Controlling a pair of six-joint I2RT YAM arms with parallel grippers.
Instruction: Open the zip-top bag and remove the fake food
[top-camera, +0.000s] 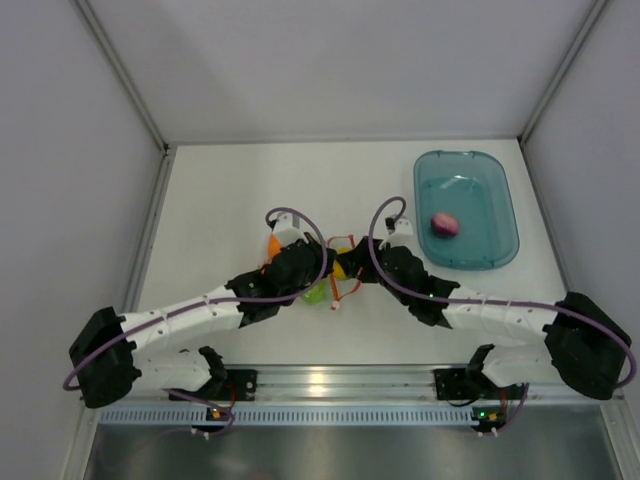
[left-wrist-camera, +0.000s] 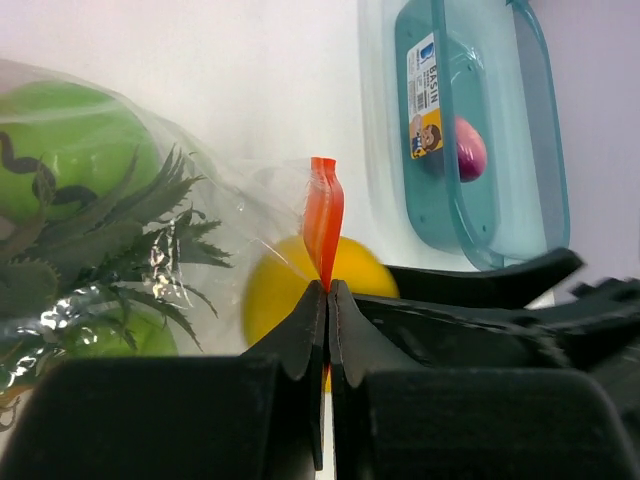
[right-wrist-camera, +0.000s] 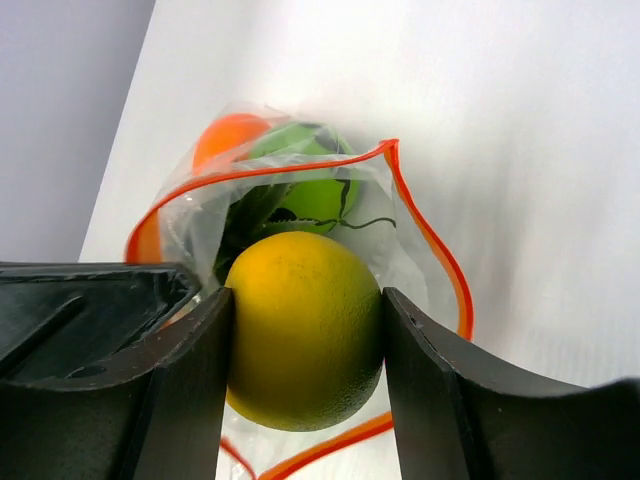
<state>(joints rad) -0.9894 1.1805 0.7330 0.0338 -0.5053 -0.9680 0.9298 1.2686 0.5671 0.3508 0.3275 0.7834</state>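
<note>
Pinches the orange-red zip strip (left-wrist-camera: 323, 225) of the zip-top bag (top-camera: 335, 283) between the fully closed fingers of the left end effector (left-wrist-camera: 327, 300), with the strip standing upright out of the fingertips. Clamps a yellow fruit (right-wrist-camera: 300, 290) in the right end effector (right-wrist-camera: 308, 335), one dark finger (right-wrist-camera: 195, 370) pressed against each side of it. Places that fruit right in the bag's gaping mouth, ringed by the loop of the strip, with a green fruit (right-wrist-camera: 310, 185) and an orange piece (right-wrist-camera: 225, 140) deeper inside, behind it. Shows, from the left wrist, more of the contents through the crinkled film to the left of the pinch: the green fruit high up, the dark spiky pineapple crown (left-wrist-camera: 130, 225) below it, a light green piece (left-wrist-camera: 115, 335) lower still, and the yellow fruit blurred just behind the strip. Sets the bag near the middle of the tabletop (top-camera: 220, 200) in the top view, caught between the two end effectors, the left arm reaching in from the left and the right arm from the right, both tips touching it. Leaves the blue tub (top-camera: 425, 200) well apart at the right rear, with the pink ball (top-camera: 443, 224) lying inside it and a printed label (left-wrist-camera: 428, 95) stuck to it.
</note>
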